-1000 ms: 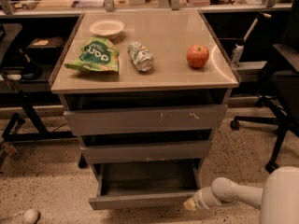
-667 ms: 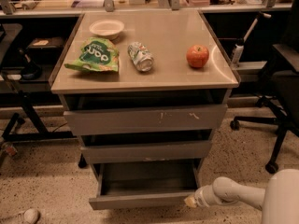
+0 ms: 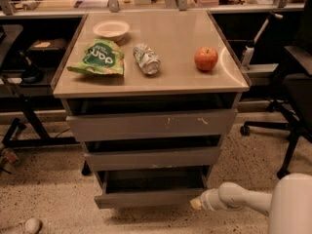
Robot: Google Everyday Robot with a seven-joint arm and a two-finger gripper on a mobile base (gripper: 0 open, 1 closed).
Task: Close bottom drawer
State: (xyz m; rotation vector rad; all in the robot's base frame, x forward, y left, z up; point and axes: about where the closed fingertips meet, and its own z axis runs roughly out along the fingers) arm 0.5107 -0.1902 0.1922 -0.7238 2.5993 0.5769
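Observation:
The bottom drawer is the lowest of three grey cabinet drawers. It stands partly pulled out, with its plain front panel forward of the middle drawer and its dark inside showing. My gripper is low at the right, at the end of the white arm. Its tip is at the right end of the bottom drawer's front panel, at or very near touching. The top drawer, with white scratches, also stands slightly out.
On the cabinet top lie a white bowl, a green chip bag, a crushed can and a red apple. An office chair stands to the right, a desk frame to the left. The floor is speckled.
The bottom drawer's front has moved back towards the cabinet a little. My gripper has moved with it, slightly up and left in the view.

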